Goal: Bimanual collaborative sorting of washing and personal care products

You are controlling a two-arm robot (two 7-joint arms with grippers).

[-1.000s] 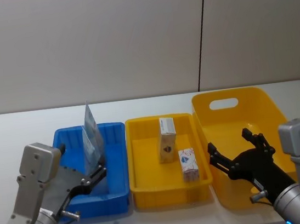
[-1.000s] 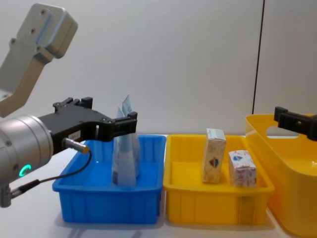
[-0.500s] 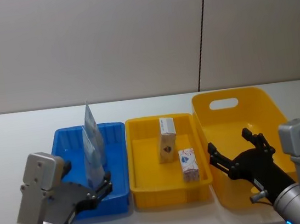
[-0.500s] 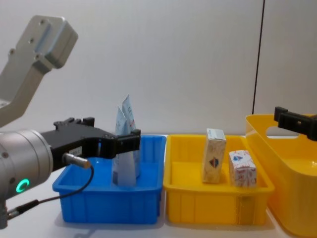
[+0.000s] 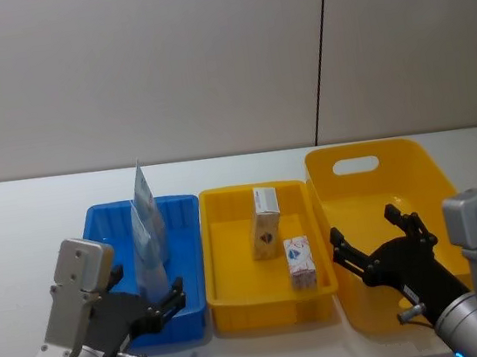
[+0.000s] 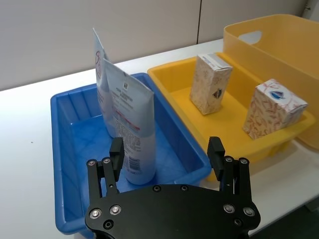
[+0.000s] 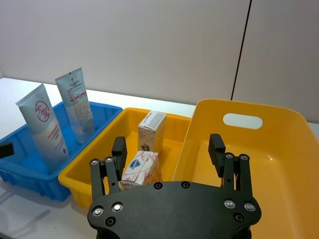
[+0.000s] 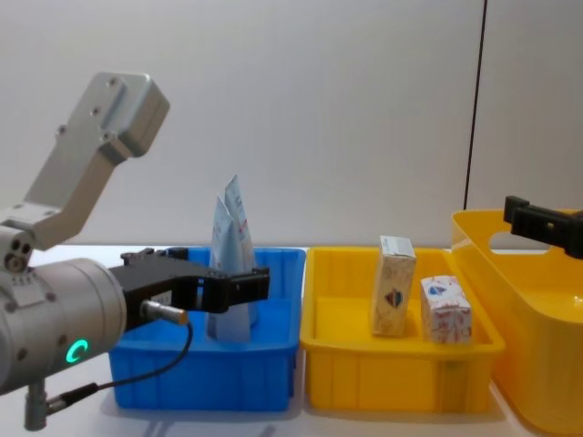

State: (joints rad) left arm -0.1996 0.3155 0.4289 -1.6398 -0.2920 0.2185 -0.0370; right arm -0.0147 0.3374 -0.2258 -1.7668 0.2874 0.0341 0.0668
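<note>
We hold our left gripper [image 6: 166,149] empty, fingers spread, at the near side of the blue bin [image 5: 180,205], where two squeeze tubes stand upright. Carton [image 5: 265,221] and box [image 5: 299,261] stand in the yellow tray [image 5: 228,233]. Our right gripper [image 5: 363,225], fingers spread, hovers over the big yellow bin [image 5: 413,164].

L claw [image 6: 166,149] agape | 2 squeeze tubes upright in blue bin [image 6: 79,144]

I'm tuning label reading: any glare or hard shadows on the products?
Left wrist view: near squeeze tube evenly lit, no glare. Right wrist view: patterned box likewise, faint sheen on the big yellow bin's wall. Chest view: soft shadow beneath the blue bin.
</note>
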